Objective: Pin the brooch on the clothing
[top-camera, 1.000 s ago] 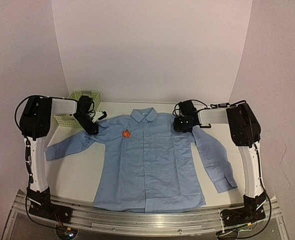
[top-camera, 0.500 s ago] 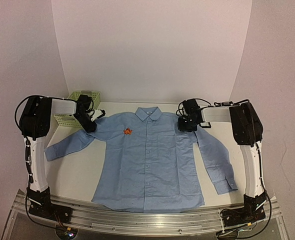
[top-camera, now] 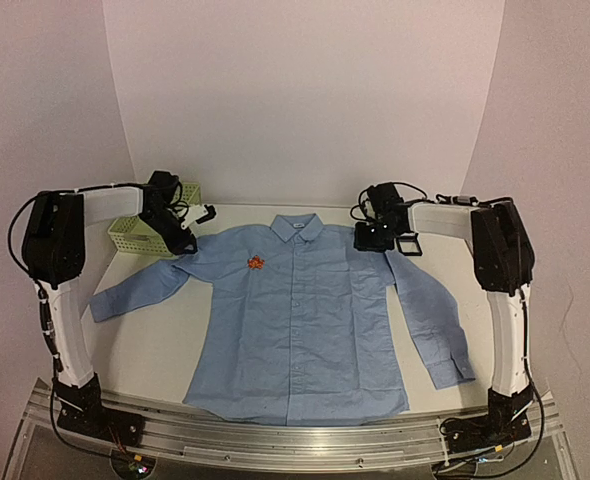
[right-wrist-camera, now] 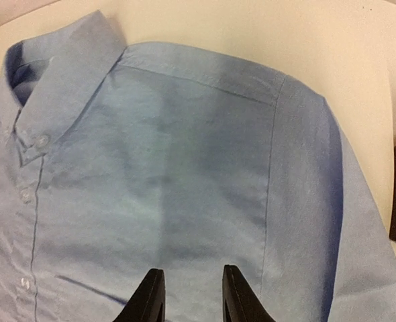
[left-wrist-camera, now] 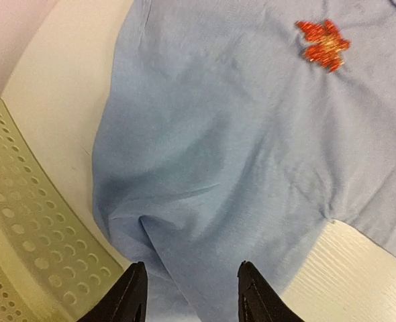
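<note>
Our left gripper (left-wrist-camera: 191,295) and right gripper (right-wrist-camera: 190,295) hang open and empty near the far edge. The tiny orange-red flower brooch (left-wrist-camera: 323,44) sits on the flat light blue shirt (top-camera: 300,330), so we think it is pinned.

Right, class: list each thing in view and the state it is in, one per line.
shirt, spread flat, buttoned, sleeves out.
brooch, on the shirt's chest; fastening not visible.
basket, upright.
black-framed box, flat beside the shirt.
left gripper, jaws open over the shirt.
right gripper, jaws open over the shirt.
</note>
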Robot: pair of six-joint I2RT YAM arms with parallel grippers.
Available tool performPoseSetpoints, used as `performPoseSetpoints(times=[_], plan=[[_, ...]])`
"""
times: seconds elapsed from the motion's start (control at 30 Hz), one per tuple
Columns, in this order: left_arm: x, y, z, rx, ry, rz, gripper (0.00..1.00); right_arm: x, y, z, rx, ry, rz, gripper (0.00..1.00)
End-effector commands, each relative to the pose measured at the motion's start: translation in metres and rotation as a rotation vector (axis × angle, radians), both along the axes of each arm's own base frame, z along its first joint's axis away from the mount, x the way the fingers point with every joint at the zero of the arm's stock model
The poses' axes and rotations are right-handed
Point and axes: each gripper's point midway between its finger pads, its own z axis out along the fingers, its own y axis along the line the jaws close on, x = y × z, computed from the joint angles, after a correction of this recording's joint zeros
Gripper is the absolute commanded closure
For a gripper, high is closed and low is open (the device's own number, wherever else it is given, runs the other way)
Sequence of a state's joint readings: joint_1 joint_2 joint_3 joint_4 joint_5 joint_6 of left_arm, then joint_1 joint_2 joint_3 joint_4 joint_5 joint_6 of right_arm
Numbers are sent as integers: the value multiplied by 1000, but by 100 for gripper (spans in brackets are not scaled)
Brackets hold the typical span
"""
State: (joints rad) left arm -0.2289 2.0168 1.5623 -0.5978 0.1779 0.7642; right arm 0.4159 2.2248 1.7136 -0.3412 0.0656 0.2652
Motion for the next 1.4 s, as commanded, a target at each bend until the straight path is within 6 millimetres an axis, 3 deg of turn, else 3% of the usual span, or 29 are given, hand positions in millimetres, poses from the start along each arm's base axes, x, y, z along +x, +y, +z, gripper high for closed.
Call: performPoseSetpoints(times=[0.0,0.2,0.33,0.4,0.5,0.67,0.8,0.9,1.37], plan=[[-52,13,45,-26,11,-48,55,-45,24,44,58,-7,49,70],[-106,90,9,87,59,114,54,-102,33,19,85,116,41,70],[-105,139,-18,168,51,269,55,-129,32,-7,86,204,30,70],[-100,164,-27,206,42,345,55,-139,25,-22,70,242,10,71],[-100,182,-44,263,40,378,55,-156,12,-45,31,294,-18,71],[-138,213,-85,369,111,384,55,-177,-13,-78,-57,354,-70,71],[-157,255,-96,429,134,429,55,-186,-29,-92,-95,386,-106,71],[-156,277,-92,453,119,448,55,-187,-39,-94,-106,389,-126,71],[-109,320,-84,554,26,470,55,-182,-72,-82,-169,379,-142,71]])
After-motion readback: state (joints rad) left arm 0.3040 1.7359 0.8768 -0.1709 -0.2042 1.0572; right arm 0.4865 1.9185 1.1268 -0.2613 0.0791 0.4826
